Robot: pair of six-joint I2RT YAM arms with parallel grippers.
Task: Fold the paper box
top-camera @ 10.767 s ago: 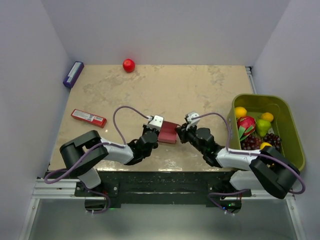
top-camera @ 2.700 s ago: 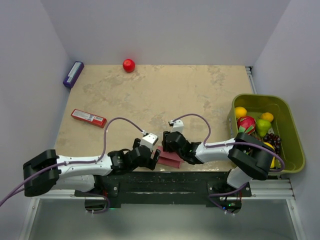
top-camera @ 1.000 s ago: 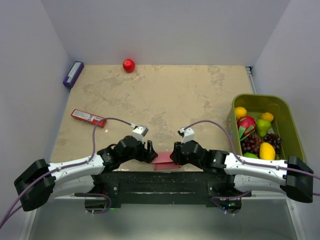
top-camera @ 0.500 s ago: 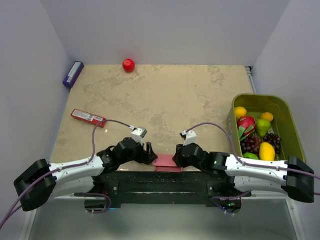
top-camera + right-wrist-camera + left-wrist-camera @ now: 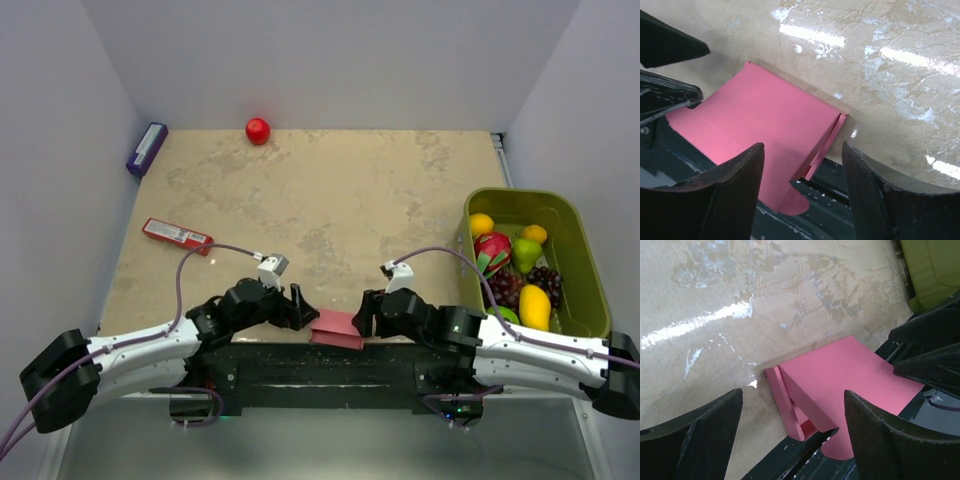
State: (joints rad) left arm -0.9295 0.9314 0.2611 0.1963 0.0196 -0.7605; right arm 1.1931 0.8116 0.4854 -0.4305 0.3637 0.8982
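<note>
The paper box point(image 5: 337, 327) overhangs the table point(image 5: 330, 190) edge, probably freeing its rounded tab point(image 5: 839, 450) for tucking, while the left gripper point(image 5: 297, 305) and right gripper point(image 5: 366, 314) flank it, both spread.

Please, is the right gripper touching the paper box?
Cannot tell: in the right wrist view the right gripper's open fingers overlap the paper box; no plain contact or gap.

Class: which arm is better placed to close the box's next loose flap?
Probably left: the left gripper is open, and the unclosed end of the paper box, loose flap showing, sits between its jaws. The right gripper, also open, faces the other end.
</note>
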